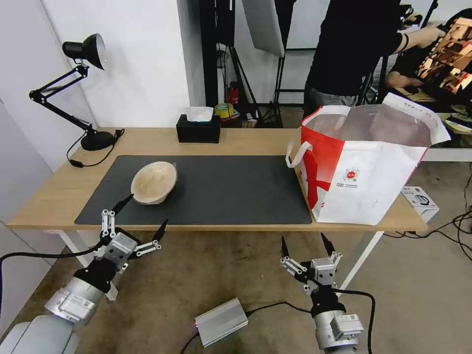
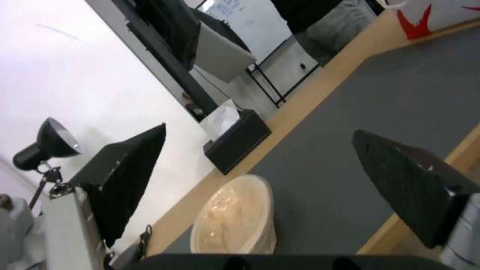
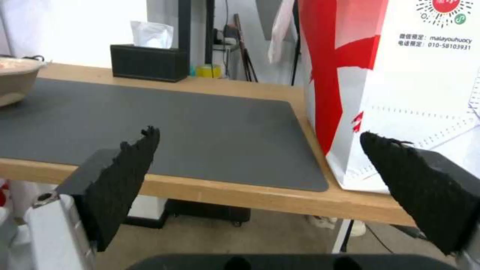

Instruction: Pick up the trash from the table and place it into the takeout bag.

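Note:
One piece of trash, a tan shallow pulp bowl (image 1: 154, 182) (image 2: 235, 217) (image 3: 15, 75), lies on the left part of the dark grey mat (image 1: 231, 191) on the light-wood table (image 1: 59, 191). The white-and-red takeout bag (image 1: 364, 167) (image 3: 400, 75) stands open at the table's right end, its foil lining showing. My left gripper (image 1: 147, 210) (image 2: 259, 129) hovers open at the table's front edge, just short of the bowl and holding nothing. My right gripper (image 1: 302, 238) (image 3: 259, 132) is open and empty, below the front edge and left of the bag.
A black tissue box (image 1: 198, 128) (image 2: 237, 144) (image 3: 147, 62) sits at the back edge, a black desk lamp (image 1: 83, 88) at the back left corner. On the floor lie a silver box (image 1: 221, 322) with cables and a small white box (image 1: 420, 200).

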Tool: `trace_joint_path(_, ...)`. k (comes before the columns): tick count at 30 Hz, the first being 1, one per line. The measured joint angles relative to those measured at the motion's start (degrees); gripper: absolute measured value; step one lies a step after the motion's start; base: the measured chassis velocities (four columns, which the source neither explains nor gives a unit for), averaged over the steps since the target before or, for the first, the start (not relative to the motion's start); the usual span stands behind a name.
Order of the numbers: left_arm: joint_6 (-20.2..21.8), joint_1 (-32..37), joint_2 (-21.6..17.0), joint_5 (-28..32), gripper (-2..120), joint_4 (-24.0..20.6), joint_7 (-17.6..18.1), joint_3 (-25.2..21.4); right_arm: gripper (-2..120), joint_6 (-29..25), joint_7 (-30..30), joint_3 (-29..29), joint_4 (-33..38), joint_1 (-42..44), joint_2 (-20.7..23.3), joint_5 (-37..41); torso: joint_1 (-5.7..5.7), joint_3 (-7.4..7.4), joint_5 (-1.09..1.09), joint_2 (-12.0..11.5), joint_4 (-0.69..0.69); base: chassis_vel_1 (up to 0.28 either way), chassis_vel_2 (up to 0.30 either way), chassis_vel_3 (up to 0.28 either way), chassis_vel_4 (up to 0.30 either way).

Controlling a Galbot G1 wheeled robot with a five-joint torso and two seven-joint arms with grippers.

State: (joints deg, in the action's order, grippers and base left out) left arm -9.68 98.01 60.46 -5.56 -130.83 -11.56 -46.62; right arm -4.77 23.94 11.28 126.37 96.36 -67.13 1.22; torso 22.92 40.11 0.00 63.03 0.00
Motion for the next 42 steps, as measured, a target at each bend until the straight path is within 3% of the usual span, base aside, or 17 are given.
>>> trace_joint_path(22,-0.3,-0.2,-1.5,-0.1,100,5.8,-0.4,2.0,100,0.4,0.0,0.3,-0.9,-0.3,-0.1,0.0,0.0,0.0,0.0,0.0,0.0,0.0,0.0,0.0,0.0)
trace_joint_path(42,-0.3,-2.4,-5.0,3.6,100,8.3,-0.2,-0.5,100,0.6,0.0,0.3,-1.3,-0.5,-0.3,0.1,0.0,0.0,0.0,0.0,0.0,0.0,0.0,0.0,0.0)
